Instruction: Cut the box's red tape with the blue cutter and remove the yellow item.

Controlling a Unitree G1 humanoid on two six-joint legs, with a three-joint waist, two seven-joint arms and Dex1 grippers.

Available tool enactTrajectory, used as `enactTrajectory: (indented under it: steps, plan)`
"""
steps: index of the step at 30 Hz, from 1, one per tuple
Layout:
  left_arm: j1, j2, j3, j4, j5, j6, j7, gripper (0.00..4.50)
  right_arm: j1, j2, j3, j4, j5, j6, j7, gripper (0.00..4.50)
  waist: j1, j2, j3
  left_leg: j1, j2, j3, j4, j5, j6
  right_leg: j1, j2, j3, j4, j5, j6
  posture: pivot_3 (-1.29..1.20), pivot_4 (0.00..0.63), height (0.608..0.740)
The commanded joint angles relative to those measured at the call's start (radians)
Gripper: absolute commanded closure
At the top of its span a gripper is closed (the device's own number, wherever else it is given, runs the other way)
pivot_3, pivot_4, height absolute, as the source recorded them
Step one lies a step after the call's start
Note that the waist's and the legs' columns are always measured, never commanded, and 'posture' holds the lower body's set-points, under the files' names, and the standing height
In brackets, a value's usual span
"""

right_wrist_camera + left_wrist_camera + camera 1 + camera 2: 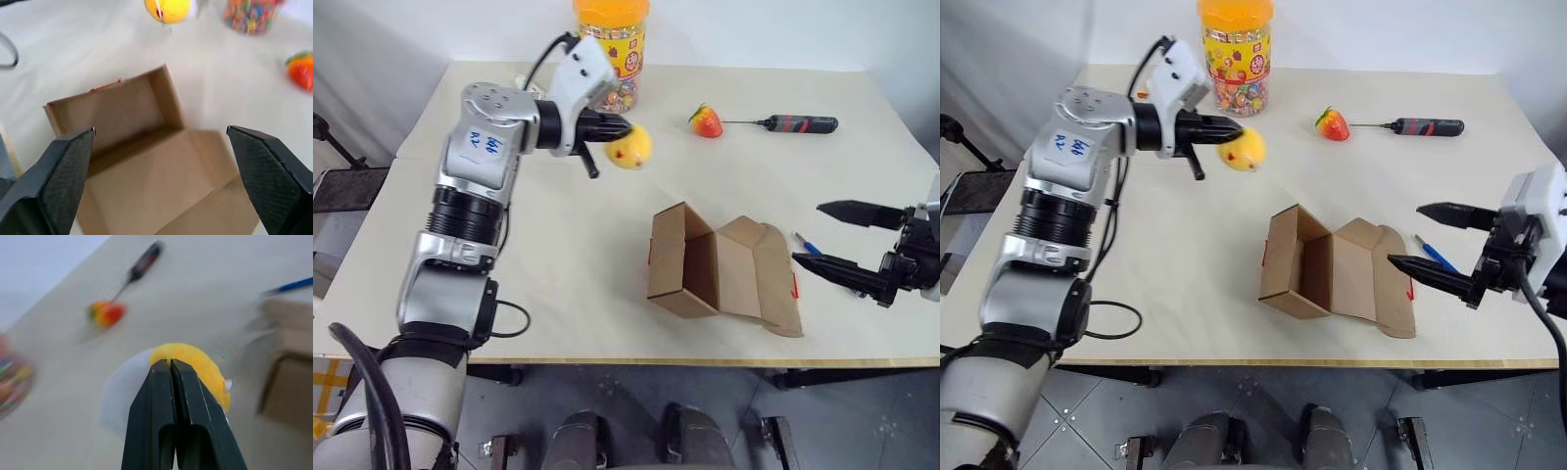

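Observation:
My left gripper (pixel 625 129) is up above the back middle of the table, shut on the yellow item (pixel 634 149), a small round yellow toy fruit with a reddish spot that hangs at its fingertips (pixel 164 369). The brown cardboard box (pixel 715 274) lies open near the table's front edge, and its inside is bare. Scraps of red tape (pixel 794 286) cling to the edges of its flaps. The blue cutter (pixel 808 244) lies on the table just right of the box. My right gripper (pixel 808 233) stands open there, pointing at the box, with nothing between its fingers.
An orange-lidded candy jar (pixel 617 49) stands at the back of the table (pixel 558 294), just behind my left gripper. A red-orange strawberry (pixel 706 121) and a black-and-red-handled screwdriver (pixel 798 123) lie at the back right.

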Motion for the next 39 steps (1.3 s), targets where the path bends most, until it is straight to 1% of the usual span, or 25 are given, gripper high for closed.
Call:
enactTrajectory:
  steps: [1, 2, 5, 6, 7, 8, 11, 14, 16, 18, 20, 21, 23, 25, 27, 29, 30, 32, 34, 35, 38, 39]
  plan:
    - [0.003, 0.072, -0.003, 0.006, 0.061, 0.05, 0.055, 4.48, -0.027, -0.003, 0.019, 0.053, -0.032, -0.091, 0.068, 0.0, -0.001, 0.0, 0.0, 0.0, 0.0, 0.0, 0.0, 0.0, 0.0, 0.0, 0.0, 0.0, 0.0, 0.0, 0.0, 0.0, 0.15, 0.74]
    - [0.014, 0.103, -0.014, 0.017, 0.091, 0.067, 0.076, 4.48, -0.041, -0.01, 0.04, 0.085, -0.044, -0.111, 0.098, 0.0, -0.002, 0.0, 0.0, 0.0, 0.0, 0.0, 0.0, 0.0, 0.0, 0.0, 0.0, 0.0, 0.0, 0.0, 0.0, 0.0, 0.15, 0.74]
    - [0.112, 0.22, -0.046, -0.032, 0.161, 0.108, 0.075, 4.48, -0.088, -0.015, 0.102, 0.175, -0.072, -0.166, 0.174, 0.0, -0.008, 0.0, 0.0, 0.001, 0.0, 0.001, -0.002, 0.0, 0.0, 0.0, 0.0, 0.0, 0.0, 0.0, 0.0, 0.0, 0.15, 0.74]
    - [0.142, 0.243, -0.037, -0.052, 0.159, 0.138, 0.076, 4.48, -0.11, -0.018, 0.129, 0.209, -0.085, -0.185, 0.204, 0.0, -0.009, 0.0, 0.0, 0.002, 0.0, 0.001, -0.002, 0.0, 0.0, 0.0, 0.0, 0.0, 0.0, 0.0, 0.0, 0.0, 0.15, 0.74]
    - [0.159, 0.254, -0.029, -0.063, 0.156, 0.16, 0.078, 4.09, -0.126, -0.021, 0.148, 0.234, -0.095, -0.198, 0.226, 0.0, -0.011, 0.0, 0.0, 0.002, 0.0, 0.002, -0.003, 0.0, 0.0, 0.0, 0.0, 0.0, 0.0, 0.0, 0.0, 0.0, 0.15, 0.74]
    - [0.17, 0.263, -0.033, -0.074, 0.162, 0.17, 0.077, 3.92, -0.149, -0.022, 0.167, 0.266, -0.105, -0.21, 0.246, 0.0, -0.011, 0.0, 0.0, 0.002, 0.0, 0.002, -0.002, 0.0, 0.0, 0.0, 0.0, 0.0, 0.001, 0.0, 0.0, 0.0, 0.15, 0.74]
    - [0.2, 0.288, -0.039, -0.128, 0.158, 0.213, 0.047, 3.01, -0.202, -0.02, 0.211, 0.341, -0.135, -0.241, 0.289, 0.0, 0.0, -0.002, 0.001, 0.0, 0.0, 0.002, 0.001, 0.0, 0.0, 0.0, 0.0, 0.0, 0.002, 0.0, 0.0, 0.0, 0.15, 0.74]
    - [0.236, 0.308, -0.014, -0.2, 0.121, 0.253, 0.01, 2.18, -0.254, -0.012, 0.238, 0.398, -0.15, -0.263, 0.316, 0.0, 0.002, -0.002, 0.001, -0.001, 0.0, 0.002, 0.004, 0.0, 0.0, 0.001, -0.001, 0.0, 0.004, 0.0, 0.0, 0.0, 0.15, 0.74]
    - [0.273, 0.331, 0.014, -0.271, 0.071, 0.278, -0.042, 1.48, -0.292, -0.003, 0.244, 0.416, -0.138, -0.263, 0.329, 0.0, -0.002, -0.002, 0.001, -0.001, 0.0, 0.0, 0.004, 0.0, 0.0, 0.002, -0.001, 0.0, 0.004, 0.0, 0.0, 0.0, 0.15, 0.74]
    - [0.302, 0.348, 0.029, -0.311, 0.039, 0.287, -0.073, 0.91, -0.318, 0.002, 0.252, 0.432, -0.133, -0.262, 0.34, 0.0, -0.005, -0.002, 0.001, 0.0, 0.0, -0.002, 0.004, 0.0, 0.0, 0.001, -0.001, 0.0, 0.004, 0.0, 0.0, 0.0, 0.15, 0.74]
    - [0.375, 0.373, 0.071, -0.375, -0.038, 0.253, -0.153, 0.4, -0.355, 0.01, 0.281, 0.481, -0.151, -0.288, 0.381, 0.0, -0.009, -0.002, 0.001, 0.0, 0.001, -0.003, 0.004, 0.0, 0.0, 0.001, -0.001, 0.0, 0.004, 0.0, 0.0, 0.0, 0.15, 0.74]
    - [0.414, 0.385, 0.1, -0.406, -0.08, 0.24, -0.187, 0.04, -0.372, 0.013, 0.292, 0.503, -0.158, -0.297, 0.398, 0.0, -0.01, -0.002, 0.001, 0.001, 0.001, -0.002, 0.004, 0.0, 0.0, 0.001, -0.001, 0.0, 0.004, 0.0, 0.0, 0.0, 0.15, 0.74]
    - [0.512, 0.406, 0.166, -0.472, -0.166, 0.223, -0.252, 0.04, -0.4, 0.017, 0.306, 0.54, -0.168, -0.311, 0.422, 0.0, -0.018, -0.002, 0.001, 0.002, 0.001, -0.002, 0.004, 0.0, 0.0, 0.001, -0.001, 0.0, 0.005, 0.0, 0.0, 0.0, 0.15, 0.74]
    - [0.631, 0.431, 0.213, -0.526, -0.206, 0.152, -0.29, 0.04, -0.428, 0.019, 0.322, 0.585, -0.186, -0.332, 0.442, 0.0, -0.028, -0.002, 0.001, 0.002, 0.002, -0.001, 0.004, 0.0, 0.0, 0.001, -0.001, 0.001, 0.005, 0.0, 0.0, 0.0, 0.15, 0.74]
    - [0.736, 0.388, 0.317, -0.589, -0.311, 0.134, -0.302, 0.04, -0.442, 0.009, 0.346, 0.649, -0.231, -0.368, 0.465, 0.0, -0.03, -0.002, 0.002, 0.003, 0.003, -0.001, 0.004, 0.0, 0.0, 0.001, -0.001, 0.002, 0.005, 0.0, -0.001, 0.0, 0.15, 0.74]
    - [0.799, 0.309, 0.439, -0.627, -0.443, 0.112, -0.3, 0.04, -0.416, -0.006, 0.35, 0.69, -0.271, -0.413, 0.483, 0.0, -0.023, -0.002, 0.002, 0.003, 0.007, -0.001, 0.004, 0.0, 0.0, 0.001, -0.001, 0.002, 0.006, 0.0, -0.001, 0.0, 0.15, 0.74]
    - [0.849, 0.285, 0.462, -0.652, -0.43, 0.063, -0.262, 0.04, -0.377, -0.017, 0.339, 0.706, -0.294, -0.437, 0.483, 0.0, -0.017, -0.002, 0.002, 0.002, 0.007, -0.002, 0.006, 0.0, 0.0, 0.002, -0.001, 0.001, 0.006, 0.0, -0.001, 0.0, 0.15, 0.74]
    - [0.95, 0.258, 0.477, -0.7, -0.351, -0.086, -0.19, 0.04, -0.3, -0.035, 0.313, 0.72, -0.321, -0.477, 0.484, 0.0, -0.01, -0.002, 0.001, 0.002, 0.007, -0.004, 0.007, 0.0, 0.0, 0.004, -0.002, 0.001, 0.006, 0.0, -0.001, 0.0, 0.15, 0.74]
    - [1.007, 0.246, 0.482, -0.715, -0.38, -0.108, -0.195, 0.04, -0.241, -0.041, 0.288, 0.71, -0.325, -0.487, 0.472, 0.0, -0.005, -0.002, 0.001, 0.004, 0.006, -0.004, 0.007, -0.001, -0.001, 0.006, -0.001, 0.001, 0.005, 0.0, -0.001, 0.0, 0.15, 0.74]
    - [1.043, 0.25, 0.484, -0.702, -0.422, -0.086, -0.233, 0.04, -0.204, -0.032, 0.259, 0.696, -0.319, -0.482, 0.443, 0.0, -0.005, -0.002, 0.001, 0.004, 0.006, -0.004, 0.007, -0.001, -0.001, 0.006, -0.001, 0.001, 0.004, 0.0, -0.001, 0.0, 0.15, 0.74]
    - [1.153, 0.221, 0.482, -0.697, -0.419, -0.159, -0.226, 0.04, -0.072, 0.011, 0.163, 0.656, -0.313, -0.47, 0.327, 0.0, -0.004, 0.001, 0.0, 0.006, 0.007, -0.002, 0.009, -0.001, 0.0, 0.008, -0.001, 0.002, 0.005, 0.0, -0.001, 0.0, 0.15, 0.74]
    - [1.171, 0.214, 0.487, -0.701, -0.443, -0.142, -0.224, 0.04, -0.045, 0.03, 0.139, 0.628, -0.31, -0.461, 0.28, 0.0, -0.004, 0.001, 0.0, 0.009, 0.007, -0.002, 0.008, -0.001, 0.0, 0.01, -0.001, 0.002, 0.005, 0.0, -0.001, 0.0, 0.15, 0.74]
